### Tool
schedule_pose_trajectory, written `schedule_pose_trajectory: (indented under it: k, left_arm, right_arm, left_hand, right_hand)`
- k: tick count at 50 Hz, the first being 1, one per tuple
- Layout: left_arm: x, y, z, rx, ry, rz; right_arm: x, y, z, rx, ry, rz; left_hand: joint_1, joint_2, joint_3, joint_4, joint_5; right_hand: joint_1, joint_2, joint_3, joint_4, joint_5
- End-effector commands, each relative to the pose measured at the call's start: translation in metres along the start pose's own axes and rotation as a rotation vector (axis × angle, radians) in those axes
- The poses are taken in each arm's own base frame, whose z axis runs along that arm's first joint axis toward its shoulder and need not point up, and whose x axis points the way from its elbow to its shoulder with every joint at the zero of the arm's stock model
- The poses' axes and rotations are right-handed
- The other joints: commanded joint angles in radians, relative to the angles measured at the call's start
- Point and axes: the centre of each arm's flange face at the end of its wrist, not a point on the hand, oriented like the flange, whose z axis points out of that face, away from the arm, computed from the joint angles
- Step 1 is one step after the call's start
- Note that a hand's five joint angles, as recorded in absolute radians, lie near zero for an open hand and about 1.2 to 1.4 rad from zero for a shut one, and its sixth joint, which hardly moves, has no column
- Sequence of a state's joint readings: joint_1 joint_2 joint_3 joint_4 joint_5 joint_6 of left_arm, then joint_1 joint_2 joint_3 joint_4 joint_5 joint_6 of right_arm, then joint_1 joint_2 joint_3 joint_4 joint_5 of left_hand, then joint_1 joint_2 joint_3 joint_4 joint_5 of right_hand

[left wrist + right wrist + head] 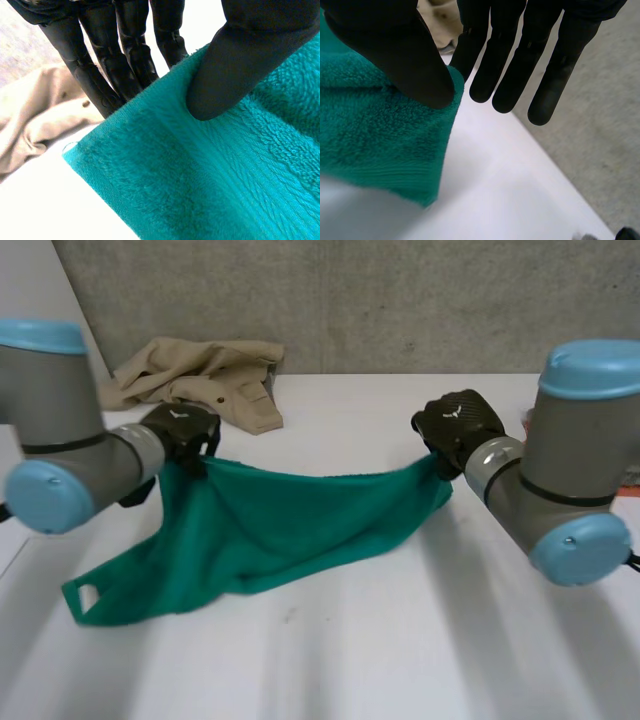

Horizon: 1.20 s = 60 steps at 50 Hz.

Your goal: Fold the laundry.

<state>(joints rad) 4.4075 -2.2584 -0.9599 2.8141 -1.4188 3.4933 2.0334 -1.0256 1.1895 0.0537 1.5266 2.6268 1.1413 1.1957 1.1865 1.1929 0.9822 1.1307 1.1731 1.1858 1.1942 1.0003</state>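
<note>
Teal towel (290, 525) sagged mid-frame over the white table (400, 640), left hand (185, 430) pinched its left corner, right hand (458, 425) pinched the right corner thumb-to-finger, tan shirt (200, 380) crumpled upper left

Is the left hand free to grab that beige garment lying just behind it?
Probably not yet: the left hand pinches a corner of the green towel between thumb and fingers. The beige garment lies just beyond it, nothing between, so after letting go, likely yes.
</note>
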Motion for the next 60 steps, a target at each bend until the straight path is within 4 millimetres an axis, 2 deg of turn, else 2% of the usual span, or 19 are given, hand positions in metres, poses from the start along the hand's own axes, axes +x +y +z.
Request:
schedule_pose_trajectory:
  k: [1, 2, 4, 5, 9, 12, 14, 19, 20, 23, 24, 26, 27, 32, 35, 41, 46, 53, 60]
  left_arm:
    - [-0.007, -0.056, 0.009, 0.196, -0.067, 0.017]
    - [-0.014, -0.085, -0.004, 0.305, -0.095, 0.006]
    - [-0.02, -0.113, -0.019, 0.422, -0.125, -0.009]
    - [-0.025, -0.137, -0.033, 0.537, -0.151, -0.022]
    - [-0.031, -0.174, -0.06, 0.749, -0.19, -0.043]
    - [-0.031, -0.175, -0.063, 0.778, -0.2, -0.049]
    - [-0.029, -0.161, -0.056, 0.727, -0.19, -0.051]
    - [-0.02, -0.11, -0.029, 0.541, -0.155, -0.062]
    - [-0.015, -0.092, -0.023, 0.478, -0.137, -0.065]
    - [-0.004, -0.063, -0.013, 0.385, -0.106, -0.065]
    - [0.001, -0.041, -0.006, 0.32, -0.093, -0.065]
    - [0.006, -0.02, 0.0, 0.258, -0.08, -0.059]
    - [0.01, 0.001, 0.006, 0.198, -0.071, -0.053]
    - [0.021, 0.053, 0.018, 0.045, -0.041, -0.033]
    - [0.025, 0.065, 0.019, 0.01, -0.031, -0.008]
    - [0.019, 0.053, 0.01, 0.059, -0.052, 0.022]
    - [0.014, 0.049, 0.003, 0.114, -0.084, 0.036]
    - [0.004, 0.061, -0.01, 0.102, -0.116, 0.06]
    - [-0.003, 0.071, -0.031, 0.072, -0.11, 0.067]
  right_arm:
    - [0.02, -0.029, 0.035, 0.241, 0.174, 0.021]
    - [0.026, -0.036, 0.035, 0.269, 0.197, 0.024]
    - [0.037, -0.052, 0.033, 0.324, 0.248, 0.034]
    - [0.049, -0.069, 0.028, 0.377, 0.296, 0.05]
    - [0.074, -0.106, 0.01, 0.51, 0.378, 0.086]
    - [0.08, -0.118, 0.0, 0.551, 0.386, 0.088]
    - [0.081, -0.12, -0.008, 0.543, 0.364, 0.087]
    - [0.058, -0.091, -0.018, 0.395, 0.215, 0.077]
    - [0.047, -0.077, -0.02, 0.337, 0.161, 0.075]
    - [0.028, -0.05, -0.021, 0.232, 0.081, 0.084]
    - [0.017, -0.032, -0.022, 0.168, 0.039, 0.086]
    - [0.004, -0.011, -0.022, 0.101, -0.005, 0.089]
    - [-0.008, 0.007, -0.022, 0.045, -0.04, 0.089]
    - [-0.036, 0.055, -0.022, -0.103, -0.115, 0.047]
    - [-0.042, 0.069, -0.024, -0.148, -0.129, 0.015]
    - [-0.043, 0.071, -0.03, -0.156, -0.125, 0.027]
    - [-0.043, 0.07, -0.033, -0.144, -0.114, 0.056]
    - [-0.041, 0.072, -0.033, -0.146, -0.107, 0.064]
    - [-0.039, 0.069, -0.033, -0.138, -0.101, 0.067]
  left_hand:
    - [0.255, 0.201, 0.21, 0.203, 0.24]
    - [0.255, 0.201, 0.21, 0.203, 0.24]
    - [0.255, 0.201, 0.21, 0.203, 0.24]
    - [0.255, 0.201, 0.21, 0.203, 0.24]
    - [0.255, 0.201, 0.21, 0.203, 0.24]
    - [0.255, 0.201, 0.21, 0.203, 0.24]
    - [0.255, 0.201, 0.21, 0.203, 0.24]
    - [0.255, 0.201, 0.21, 0.203, 0.24]
    - [0.255, 0.201, 0.21, 0.203, 0.24]
    - [0.255, 0.201, 0.21, 0.203, 0.24]
    - [0.255, 0.201, 0.21, 0.203, 0.24]
    - [0.255, 0.201, 0.21, 0.203, 0.24]
    - [0.235, 0.18, 0.19, 0.183, 0.22]
    - [0.088, 0.034, 0.043, 0.037, 0.073]
    - [-0.052, -0.107, -0.097, -0.104, -0.068]
    - [-0.428, -0.483, -0.474, -0.48, -0.444]
    - [-0.455, -0.51, -0.5, -0.507, -0.471]
    - [-0.443, -0.498, -0.489, -0.495, -0.459]
    - [-0.394, -0.448, -0.439, -0.445, -0.409]
  right_hand:
    - [0.266, 0.223, 0.21, 0.202, 0.221]
    - [0.266, 0.223, 0.21, 0.202, 0.221]
    - [0.266, 0.223, 0.21, 0.202, 0.221]
    - [0.266, 0.223, 0.21, 0.202, 0.221]
    - [0.266, 0.223, 0.21, 0.202, 0.221]
    - [0.266, 0.223, 0.21, 0.202, 0.221]
    - [0.266, 0.223, 0.21, 0.202, 0.221]
    - [0.266, 0.223, 0.21, 0.202, 0.221]
    - [0.266, 0.223, 0.21, 0.202, 0.221]
    - [0.266, 0.223, 0.21, 0.202, 0.221]
    - [0.266, 0.223, 0.21, 0.202, 0.221]
    - [0.266, 0.223, 0.21, 0.202, 0.221]
    - [0.266, 0.223, 0.21, 0.202, 0.221]
    - [0.266, 0.223, 0.21, 0.202, 0.221]
    - [0.266, 0.223, 0.21, 0.202, 0.221]
    - [0.266, 0.223, 0.21, 0.202, 0.221]
    - [0.266, 0.223, 0.21, 0.202, 0.221]
    - [0.266, 0.223, 0.21, 0.202, 0.221]
    - [0.266, 0.223, 0.21, 0.202, 0.221]
